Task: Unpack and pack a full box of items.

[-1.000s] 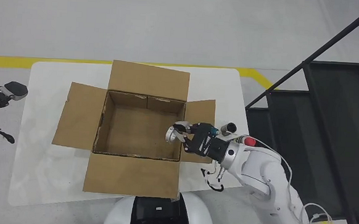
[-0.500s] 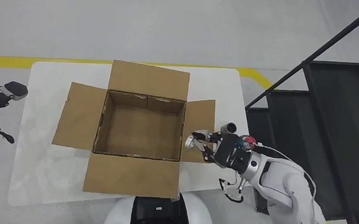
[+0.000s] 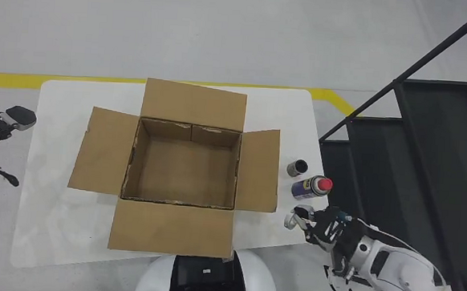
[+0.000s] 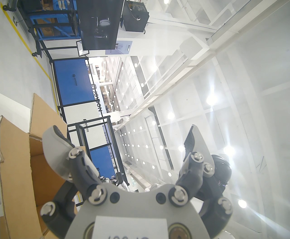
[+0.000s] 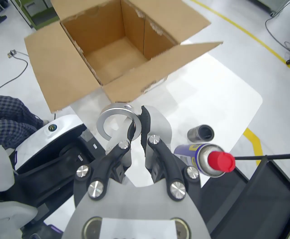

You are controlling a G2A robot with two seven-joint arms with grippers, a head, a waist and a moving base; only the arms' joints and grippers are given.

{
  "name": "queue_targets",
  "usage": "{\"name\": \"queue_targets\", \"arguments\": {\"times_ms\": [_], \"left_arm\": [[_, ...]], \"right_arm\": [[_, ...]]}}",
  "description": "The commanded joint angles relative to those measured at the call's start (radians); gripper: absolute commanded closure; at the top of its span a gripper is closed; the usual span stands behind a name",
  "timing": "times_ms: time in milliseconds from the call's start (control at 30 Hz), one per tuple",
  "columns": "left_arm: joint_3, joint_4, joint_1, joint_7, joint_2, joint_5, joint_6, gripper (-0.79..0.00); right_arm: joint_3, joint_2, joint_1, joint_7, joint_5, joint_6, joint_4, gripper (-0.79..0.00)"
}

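Brown cardboard box (image 3: 194, 103) stood empty on white counter (image 3: 57, 135); we found right gripper (image 5: 138, 125) fingers pinching a silver metal ring (image 5: 115, 106), apparently unloading it; left gripper (image 4: 124, 131) fingers spread.

Cylinder (image 3: 297, 167) and spray can (image 3: 311, 186) stand on the table (image 3: 58, 119), right of the box (image 3: 194, 104).

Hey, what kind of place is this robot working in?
Probably a factory or warehouse-style test hall: a yellow floor line, blue panel partitions under a high ceiling with rows of lights, and a black metal shelf rack beside the table.
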Motion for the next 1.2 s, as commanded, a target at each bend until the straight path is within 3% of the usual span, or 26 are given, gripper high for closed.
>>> {"name": "queue_targets", "arguments": {"times_ms": [0,533,833,967,1100,1167], "left_arm": [[0.000,0.000,0.000,0.000,0.000,0.000,0.000,-0.785],[0.000,0.000,0.000,0.000,0.000,0.000,0.000,-0.785],[0.000,0.000,0.000,0.000,0.000,0.000,0.000,-0.785],[0.000,0.000,0.000,0.000,0.000,0.000,0.000,-0.785],[0.000,0.000,0.000,0.000,0.000,0.000,0.000,-0.785],[0.000,0.000,0.000,0.000,0.000,0.000,0.000,-0.785]], "right_arm": [[-0.023,0.001,0.008,0.027,-0.031,0.017,0.022,0.000],[-0.340,-0.003,0.220,0.220,-0.457,0.287,0.285,0.000],[-0.408,-0.010,0.298,0.302,-0.468,0.328,0.386,-0.003],[-0.424,-0.012,0.333,0.311,-0.448,0.335,0.426,-0.065],[-0.434,-0.013,0.360,0.316,-0.431,0.343,0.450,-0.037],[-0.438,-0.014,0.370,0.318,-0.423,0.348,0.453,-0.062]]}}
